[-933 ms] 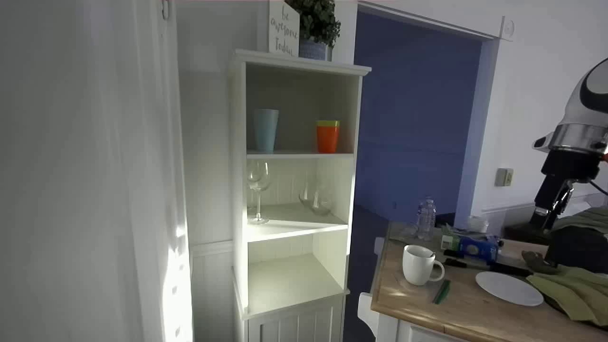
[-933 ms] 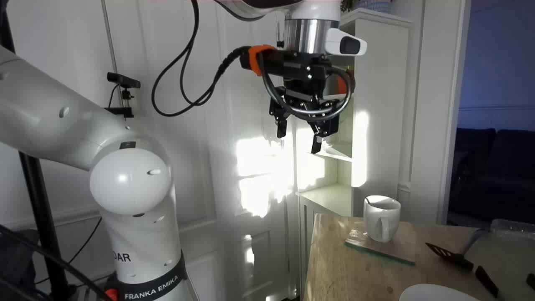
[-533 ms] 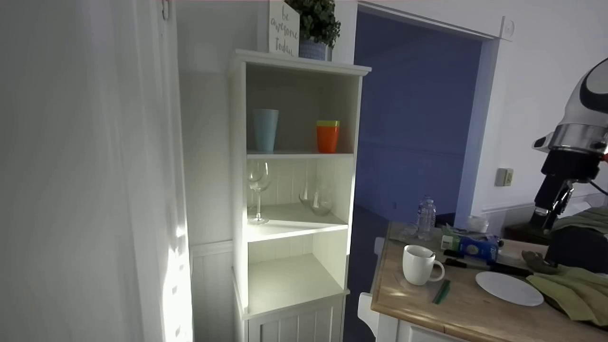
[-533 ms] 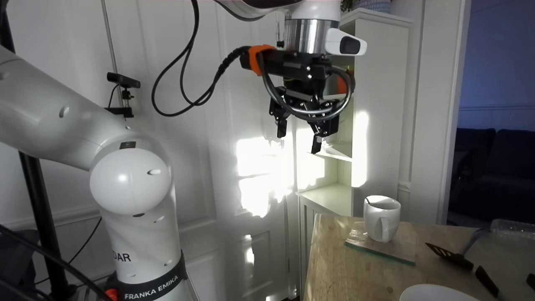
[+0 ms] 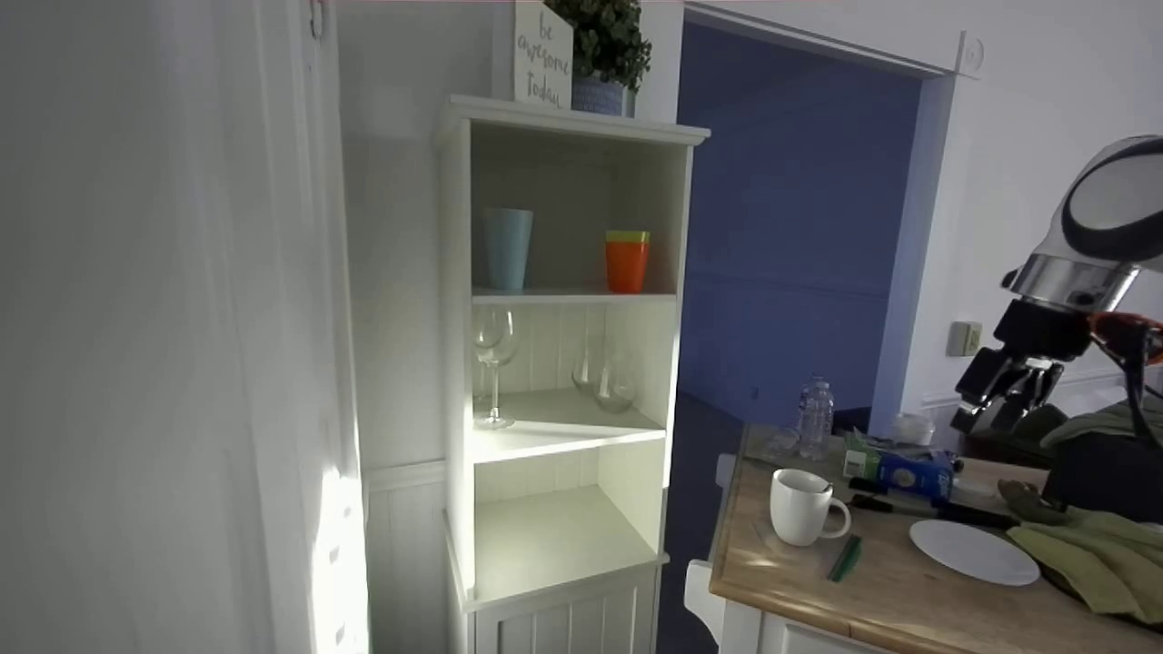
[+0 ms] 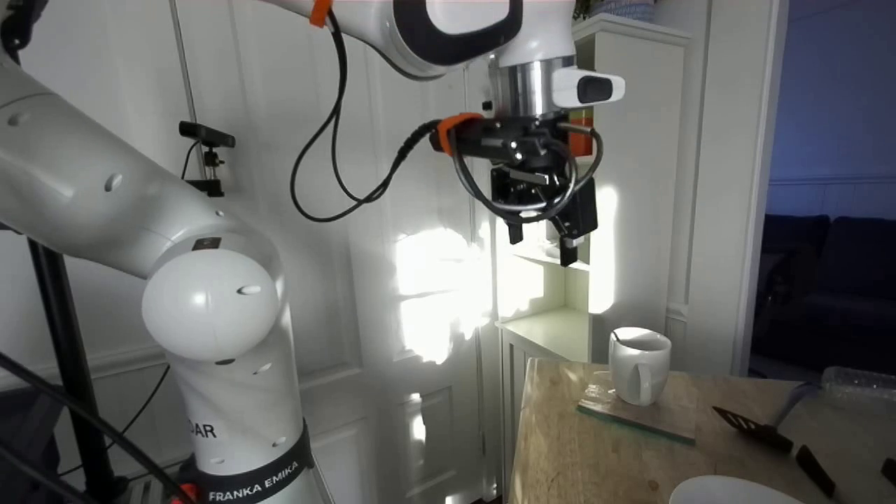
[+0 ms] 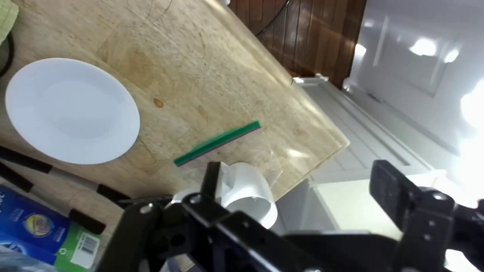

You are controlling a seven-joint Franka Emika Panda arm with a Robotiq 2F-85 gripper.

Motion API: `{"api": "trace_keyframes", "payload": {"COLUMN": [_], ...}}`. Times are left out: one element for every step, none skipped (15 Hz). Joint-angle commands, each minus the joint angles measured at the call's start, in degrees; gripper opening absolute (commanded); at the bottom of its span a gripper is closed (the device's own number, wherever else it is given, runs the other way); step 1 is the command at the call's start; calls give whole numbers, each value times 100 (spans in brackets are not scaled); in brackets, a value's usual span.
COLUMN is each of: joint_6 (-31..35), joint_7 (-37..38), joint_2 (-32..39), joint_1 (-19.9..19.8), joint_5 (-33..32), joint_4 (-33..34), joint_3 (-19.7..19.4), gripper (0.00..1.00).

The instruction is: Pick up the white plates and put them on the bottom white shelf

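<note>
One round white plate [image 5: 974, 551] lies flat on the wooden table, beside a green cloth. It is partly cut off in an exterior view [image 6: 728, 490] and whole in the wrist view [image 7: 72, 111]. I cannot tell whether it is a stack. The bottom white shelf [image 5: 563, 540] is bare; it also shows in an exterior view [image 6: 549, 329] and past the fingers in the wrist view [image 7: 351, 200]. My gripper [image 6: 542, 245] is open and empty, high above the table and tilted. In the wrist view the gripper [image 7: 295, 166] has its fingers wide apart, with the plate off to their left.
A white mug [image 5: 801, 509] stands on the table near the shelf-side corner, by a green-edged plastic bag [image 7: 219, 143]. Black-handled utensils [image 7: 64, 175] and a blue box [image 7: 34, 223] lie beyond the plate. Wine glasses [image 5: 495, 363] stand on the middle shelf, cups [image 5: 627, 262] on the upper one.
The arm has moved toward the shelf side and slightly down, and the gripper has tilted in an exterior view. It stays open. The plate and other objects have not moved.
</note>
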Motion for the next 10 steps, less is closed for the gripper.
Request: {"api": "trace_keyframes", "payload": {"joint_6": [1170,1537,1911,2262,2533,2856,3099,3304,3394,3491], "joint_7": [813,1035,1269,1530,1818,2136,2500,2917,3382,3811], "joint_2": [599,822,1098,1339,1598,1893,2142,2408,2622,2835], "joint_1": [-446,-565,-700,-851,-1032,-1231,-1456,-1703,-1961,-2357], "joint_5": [-367,-490,-632,-784,-981,-1218,-1495,-1846,-2252,-2643], "joint_4": [-363,-433,-480,-517,-524,-515,-502,-461,-398,-341], "joint_3": [498,611,726,853,1006,1171,1361,1578,1807,2145], "gripper": [100,100,100,100,100,100,100,100,100,100]}}
